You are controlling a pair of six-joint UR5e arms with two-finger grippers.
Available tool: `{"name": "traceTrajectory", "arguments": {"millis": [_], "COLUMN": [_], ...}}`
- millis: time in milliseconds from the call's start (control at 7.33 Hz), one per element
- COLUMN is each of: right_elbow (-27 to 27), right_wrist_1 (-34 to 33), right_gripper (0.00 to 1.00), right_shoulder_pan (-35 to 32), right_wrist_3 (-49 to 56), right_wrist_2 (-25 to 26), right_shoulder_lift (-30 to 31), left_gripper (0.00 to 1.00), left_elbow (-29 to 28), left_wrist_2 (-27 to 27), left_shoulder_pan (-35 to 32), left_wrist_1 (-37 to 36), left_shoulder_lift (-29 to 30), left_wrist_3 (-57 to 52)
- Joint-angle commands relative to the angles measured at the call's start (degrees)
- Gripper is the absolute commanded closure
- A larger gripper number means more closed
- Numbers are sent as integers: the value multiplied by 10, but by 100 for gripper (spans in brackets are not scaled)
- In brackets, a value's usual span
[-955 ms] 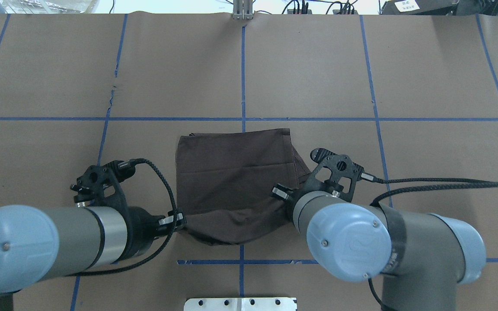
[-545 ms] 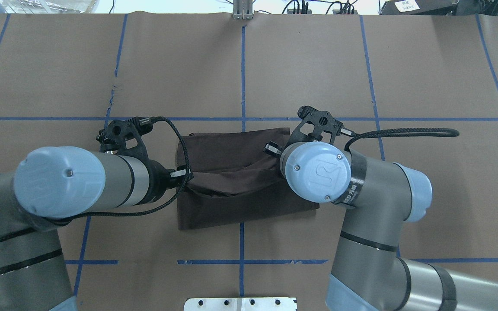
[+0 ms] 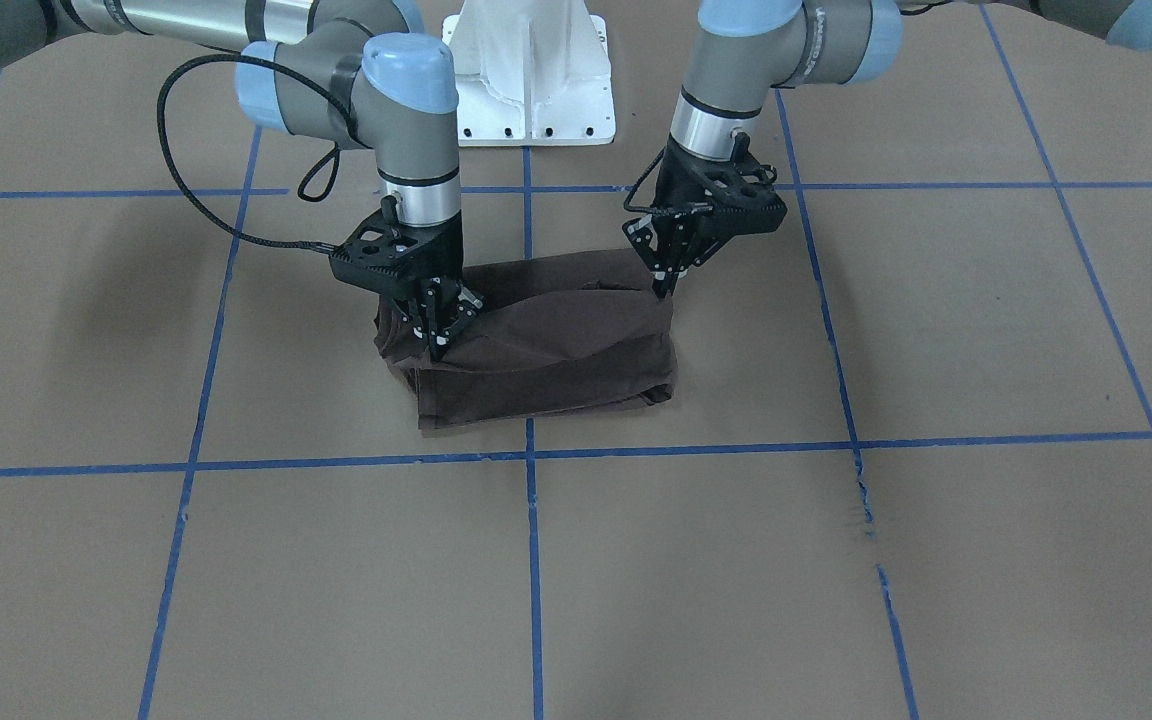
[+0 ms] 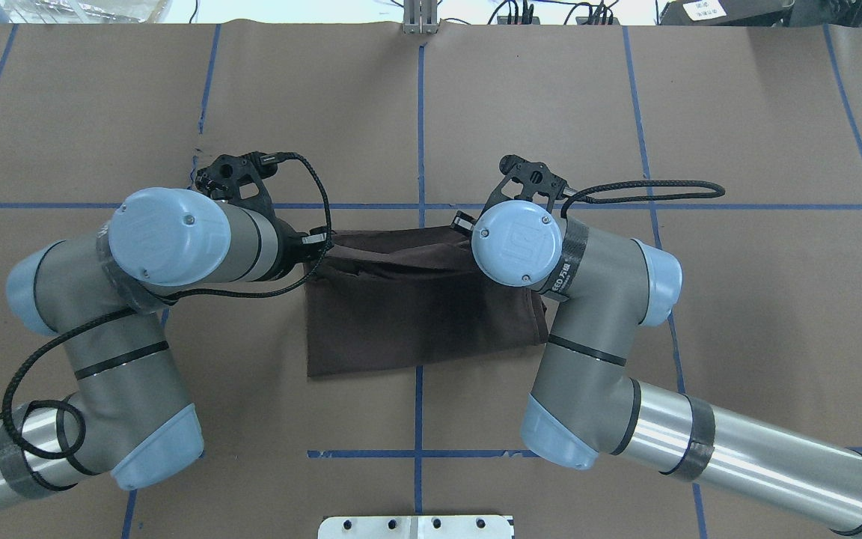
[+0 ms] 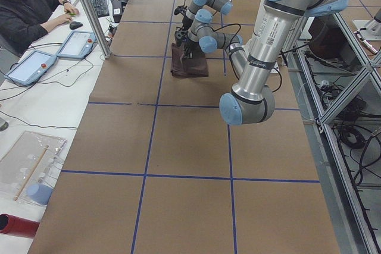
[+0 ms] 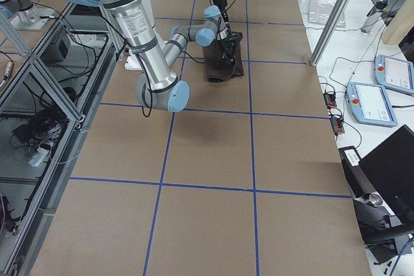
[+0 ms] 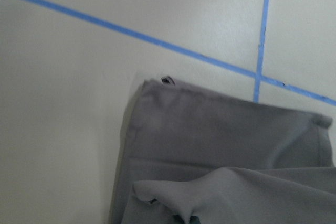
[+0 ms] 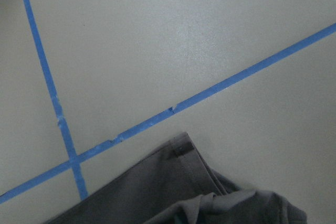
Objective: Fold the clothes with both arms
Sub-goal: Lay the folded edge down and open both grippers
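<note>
The left hand (image 3: 669, 272) and right hand (image 3: 439, 332) each look clamped on the raised edge of the dark brown T-shirt (image 3: 556, 365) lying half-folded mid-way across the desk (image 3: 836, 560), so if one releases early or drifts, I reckon the sagging fold lands crooked and bunched

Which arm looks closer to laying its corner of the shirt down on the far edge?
Probably the right. Its gripper pinches the shirt low, close to the far corner. The left gripper holds its corner higher or further back, so it likely has more way to go.
</note>
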State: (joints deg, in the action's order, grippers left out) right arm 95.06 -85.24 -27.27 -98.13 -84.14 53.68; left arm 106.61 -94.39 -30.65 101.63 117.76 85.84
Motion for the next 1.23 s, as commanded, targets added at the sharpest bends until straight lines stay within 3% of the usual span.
{"name": "traceTrajectory", "arguments": {"millis": [0, 409, 545, 682, 818, 1091], "right_elbow": [-22, -35, -40, -43, -39, -39], "right_wrist_1": [17, 17, 17, 24, 25, 21], "right_gripper": [100, 100, 1, 0, 0, 0], "right_shoulder_pan": [-2, -2, 0, -1, -5, -1], "right_wrist_3": [7, 8, 36, 69, 83, 101], "right_wrist_2": [-1, -2, -1, -2, -5, -28], "right_shoulder_lift": [-1, -2, -1, -6, -16, -44], "left_gripper": [100, 100, 73, 1, 0, 0], "left_elbow": [-60, -80, -85, -87, -86, -85], "left_wrist_2": [1, 0, 0, 0, -1, -71], "left_shoulder_pan": [-11, -13, -13, -13, -19, -66], "left_wrist_1": [30, 37, 43, 43, 50, 53], "left_shoulder_lift": [21, 30, 30, 30, 29, 23], "left_wrist_3": [-18, -26, -27, -63, -94, -185]}}
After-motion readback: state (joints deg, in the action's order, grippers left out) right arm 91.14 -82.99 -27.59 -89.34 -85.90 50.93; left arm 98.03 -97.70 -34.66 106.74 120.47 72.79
